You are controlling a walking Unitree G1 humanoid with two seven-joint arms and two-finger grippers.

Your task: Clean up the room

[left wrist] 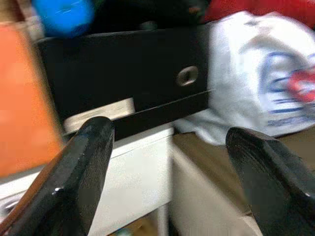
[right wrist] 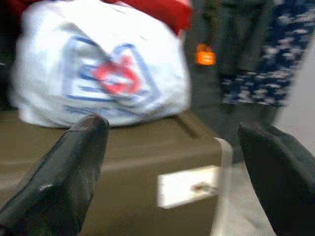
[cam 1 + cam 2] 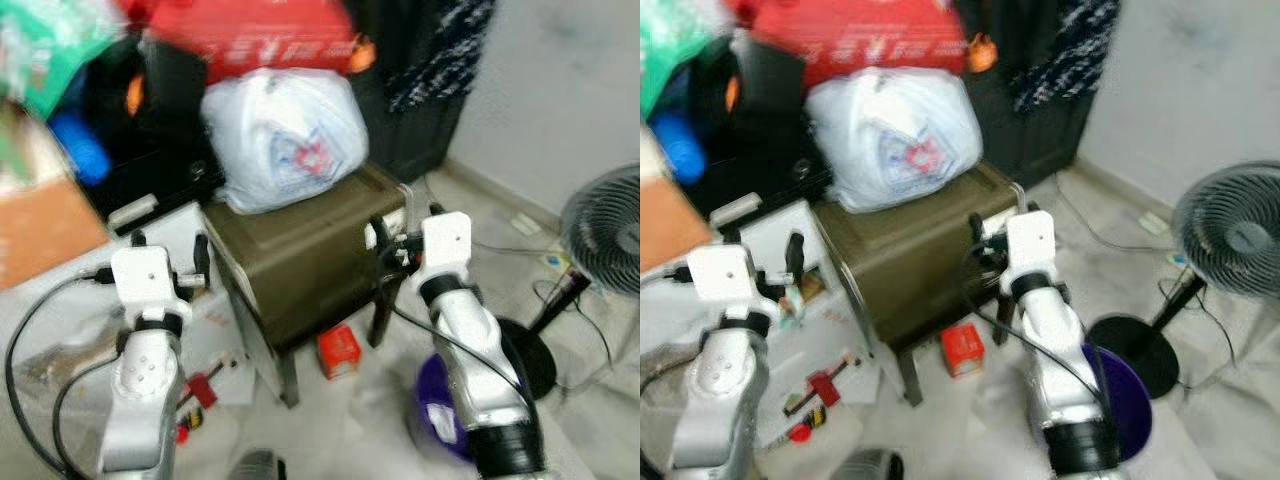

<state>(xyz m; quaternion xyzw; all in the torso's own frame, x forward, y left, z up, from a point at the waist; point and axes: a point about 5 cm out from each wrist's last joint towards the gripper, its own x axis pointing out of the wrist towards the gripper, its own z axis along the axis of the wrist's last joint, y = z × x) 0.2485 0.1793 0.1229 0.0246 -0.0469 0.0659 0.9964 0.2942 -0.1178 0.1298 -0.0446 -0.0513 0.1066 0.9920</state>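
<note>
Two silver arms reach forward over a cluttered floor, and the head views are a little blurred. The left gripper (image 1: 167, 162) is raised in front of a white cabinet (image 3: 775, 235), its jaws apart with nothing between them; beyond its fingers (image 1: 78, 172) lie a black drawer front (image 1: 128, 73) and a blue object (image 1: 64, 14). The right gripper (image 2: 177, 167) hovers just beside the front corner of an olive-brown box (image 3: 300, 260), jaws apart and empty, with a white label (image 2: 189, 187) on the box's side straight ahead.

On top of the box sits a full white plastic bag (image 3: 285, 135) with a red and blue print, and a red bag (image 3: 255, 35) is piled above it against dark hanging clothes (image 3: 420, 70). An orange-brown cardboard box (image 3: 45, 225) stands at the robot's left.

On the floor, a small red carton (image 3: 338, 352) lies under the front edge of the olive box, between the two arms. Small red bits (image 3: 820, 385) lie near the left arm. A purple basin (image 3: 1120, 395) sits just beside the right arm, and a standing fan (image 3: 605, 225) with a round black base (image 3: 530, 355) is on the right near the grey wall.
</note>
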